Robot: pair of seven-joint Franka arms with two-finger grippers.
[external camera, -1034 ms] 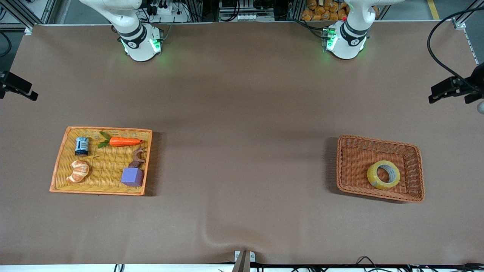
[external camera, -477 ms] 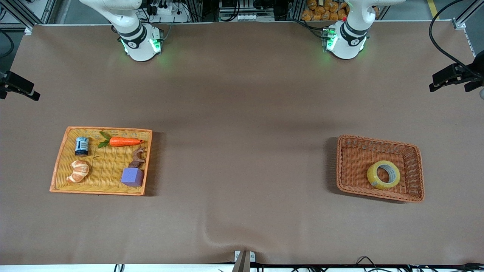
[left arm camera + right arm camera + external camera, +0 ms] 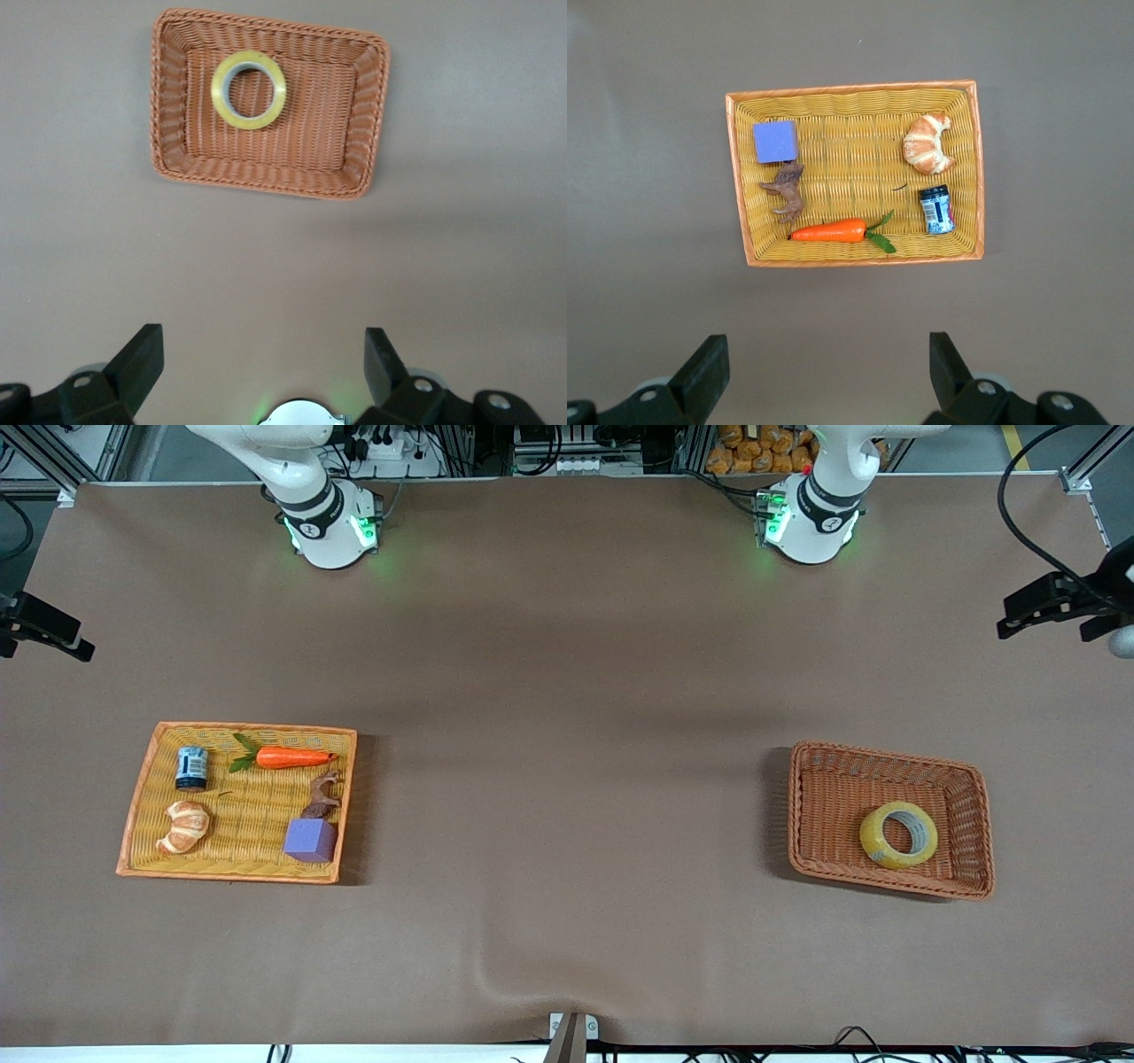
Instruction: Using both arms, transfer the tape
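The tape (image 3: pixel 898 834), a yellowish roll with a grey core, lies flat in a brown wicker basket (image 3: pixel 833 779) toward the left arm's end of the table. It also shows in the left wrist view (image 3: pixel 249 89). My left gripper (image 3: pixel 261 341) is open and empty, high above the bare table between its base and the basket; it shows at the front view's edge (image 3: pixel 1050 615). My right gripper (image 3: pixel 826 347) is open and empty, high above the table beside the yellow tray (image 3: pixel 859 88); it shows at the other edge of the front view (image 3: pixel 40 631).
The yellow wicker tray (image 3: pixel 142 806) toward the right arm's end holds a carrot (image 3: pixel 292 757), a small can (image 3: pixel 191 768), a croissant (image 3: pixel 184 825), a toy horse (image 3: pixel 322 795) and a purple cube (image 3: pixel 310 840). The brown cloth has a wrinkle (image 3: pixel 496 983) near its front edge.
My left gripper has drifted a little toward the robots' bases at the view's edge. The right gripper has barely shifted. The tape and both baskets have not moved.
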